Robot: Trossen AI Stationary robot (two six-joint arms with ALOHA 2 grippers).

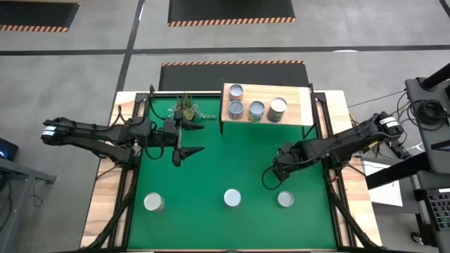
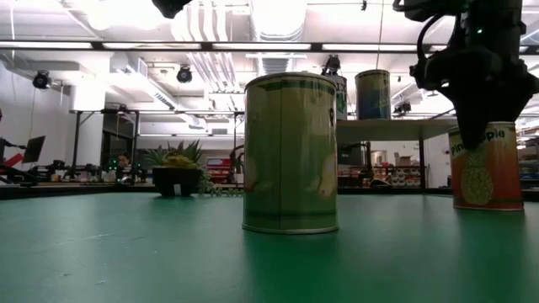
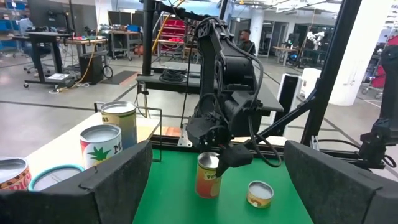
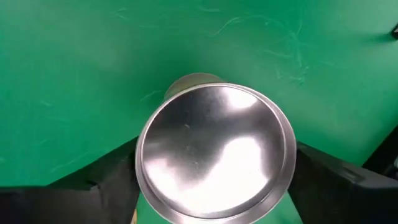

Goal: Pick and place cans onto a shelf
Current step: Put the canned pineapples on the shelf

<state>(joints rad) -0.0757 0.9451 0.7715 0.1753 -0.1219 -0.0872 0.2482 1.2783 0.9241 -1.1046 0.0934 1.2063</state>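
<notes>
— Where was the can (image 4: 216, 163)?

— Upright on the green mat (image 1: 211, 176), toward the right side, directly under the right gripper (image 3: 214, 154). The right wrist view looked straight down on its shiny top.

— Was it gripped?

— No. The fingers (image 4: 93, 183) were spread wide, one on each side of the top, and the low view showed its base on the mat.

— And the other cans?

— Three more stood along the front of the mat: a left can (image 1: 153, 203), a middle can (image 1: 233, 198) and a right can (image 1: 285, 199). The right one was just beside the gripper. The left wrist view showed it as shorter than the one between the fingers.

— The shelf (image 1: 299, 105)?

— At the back right of the table, with four cans in its left part: a back can (image 1: 235, 90) alone, and a row of three (image 1: 256, 110) in front of it.

— The left arm?

— It reached in from the left. The left gripper (image 1: 200, 139) hung above the back left of the mat, near the plant (image 1: 186, 109), with its fingers (image 3: 118, 180) wide apart and nothing between them.
</notes>
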